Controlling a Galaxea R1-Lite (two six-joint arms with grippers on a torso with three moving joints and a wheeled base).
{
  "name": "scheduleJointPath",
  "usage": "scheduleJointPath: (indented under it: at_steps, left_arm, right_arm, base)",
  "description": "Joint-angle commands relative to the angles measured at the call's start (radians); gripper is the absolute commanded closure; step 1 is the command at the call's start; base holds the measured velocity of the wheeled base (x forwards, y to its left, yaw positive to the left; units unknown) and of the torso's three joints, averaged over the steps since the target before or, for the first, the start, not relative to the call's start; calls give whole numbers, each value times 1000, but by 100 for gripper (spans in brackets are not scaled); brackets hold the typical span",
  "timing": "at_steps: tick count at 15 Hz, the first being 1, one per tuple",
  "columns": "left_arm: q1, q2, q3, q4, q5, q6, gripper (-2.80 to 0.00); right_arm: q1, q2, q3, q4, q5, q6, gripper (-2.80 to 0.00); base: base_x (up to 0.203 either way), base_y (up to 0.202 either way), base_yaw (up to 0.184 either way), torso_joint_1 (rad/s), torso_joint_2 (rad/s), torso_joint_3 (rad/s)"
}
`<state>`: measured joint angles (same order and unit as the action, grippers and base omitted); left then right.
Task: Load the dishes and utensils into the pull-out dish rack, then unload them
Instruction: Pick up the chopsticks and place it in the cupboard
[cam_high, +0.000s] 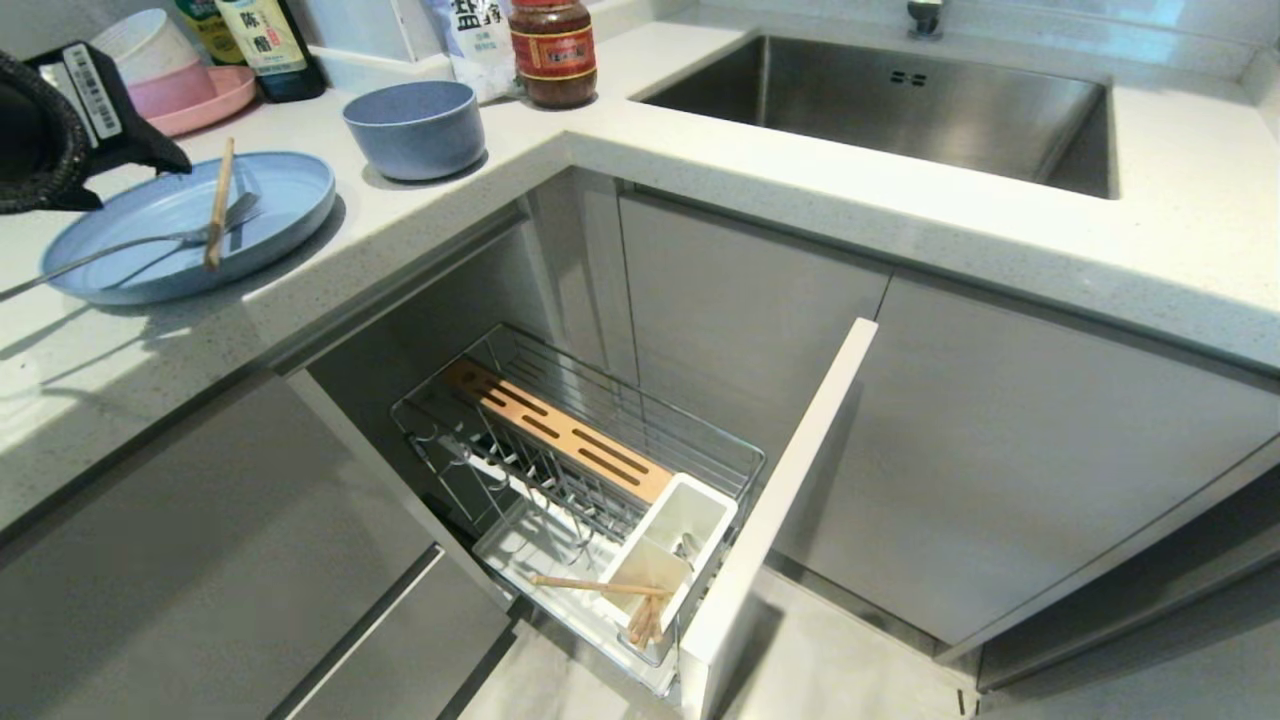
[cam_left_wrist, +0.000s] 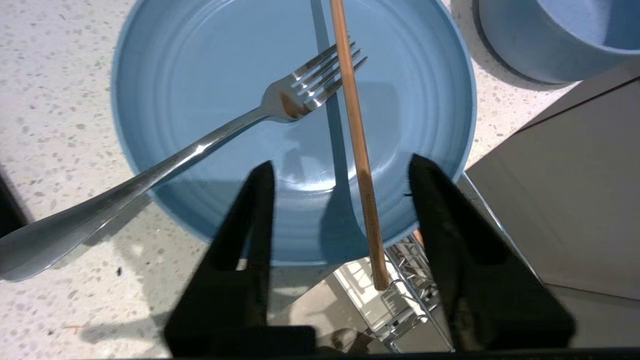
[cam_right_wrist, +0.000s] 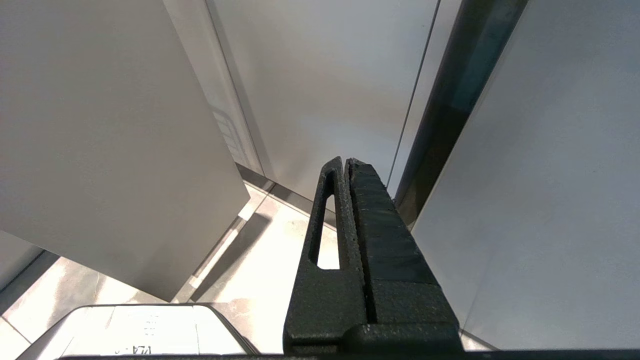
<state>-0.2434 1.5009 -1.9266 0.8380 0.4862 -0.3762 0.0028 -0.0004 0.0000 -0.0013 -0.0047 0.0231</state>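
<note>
Left gripper (cam_left_wrist: 340, 170) seen spread apart above light-blue plate (cam_left_wrist: 200, 60) on countertop (cam_high: 120, 370), nothing grasped. Fork (cam_left_wrist: 280, 100) and one chopstick (cam_left_wrist: 357, 150) laid across plate. Bowl (cam_high: 415, 128) stood just beside. Dish rack (cam_high: 590, 480) pulled out; another chopstick (cam_high: 600, 586), possibly spoon too, at utensil cup (cam_high: 690, 520). Right gripper (cam_right_wrist: 347, 162) clenched, parked beside cabinet doors (cam_right_wrist: 100, 150).

Spread left pincer (cam_left_wrist: 340, 170) above light-blue plate (cam_left_wrist: 210, 65) bearing fork (cam_left_wrist: 210, 142) and one chopstick (cam_left_wrist: 357, 145).

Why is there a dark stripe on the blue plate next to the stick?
Left wrist view: it's the shadow of the chopstick falling on the plate, beside the fingers' darker shadows. Head view: the fork also shadows the sunlit counter.
</note>
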Motion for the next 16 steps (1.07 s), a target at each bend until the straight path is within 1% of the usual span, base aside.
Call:
scheduleJointPath:
  at_steps: [1, 6, 16]
  left_arm:
    - [0, 28, 0, 4, 3, -3, -280]
    - [-4, 84, 0, -6, 2, -3, -280]
    - [-4, 120, 0, -8, 0, -3, -280]
  right_arm:
    - [0, -4, 2, 0, 0, 0, 0]
    - [0, -4, 2, 0, 0, 0, 0]
    - [0, -4, 2, 0, 0, 1, 0]
  base:
    - [0, 0, 0, 0, 0, 0]
    - [0, 0, 0, 0, 0, 0]
    - [0, 0, 0, 0, 0, 0]
